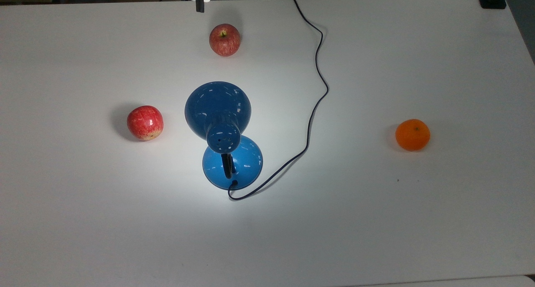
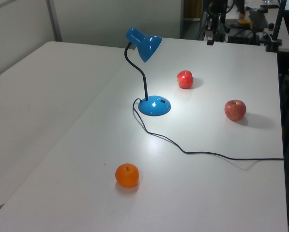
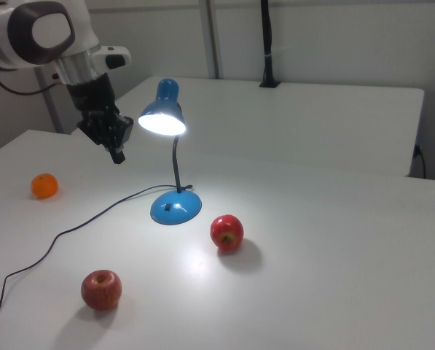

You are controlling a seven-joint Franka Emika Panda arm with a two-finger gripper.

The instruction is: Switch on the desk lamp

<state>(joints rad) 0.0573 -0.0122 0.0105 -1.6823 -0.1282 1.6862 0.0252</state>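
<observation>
The desk lamp [image 1: 217, 107] stands mid-table, a glossy blue dome shade on a black neck over a round blue base [image 1: 242, 163]. Its shade [image 3: 163, 121] glows white in the right view, and a bright pool of light lies on the table around the base [image 2: 154, 106]. My gripper [image 1: 200, 8] is far from the lamp at the top view's upper edge, raised above the table, fingers together and holding nothing. It also appears high in the left view [image 2: 210, 41] and left of the shade in the right view [image 3: 119, 156].
The lamp's thin black cord [image 1: 311, 111] snakes from the base to the table's far edge. One red apple [image 1: 225, 39] lies just below the gripper in the top view, another apple [image 1: 145, 123] left of the lamp. An orange [image 1: 412, 134] sits far right.
</observation>
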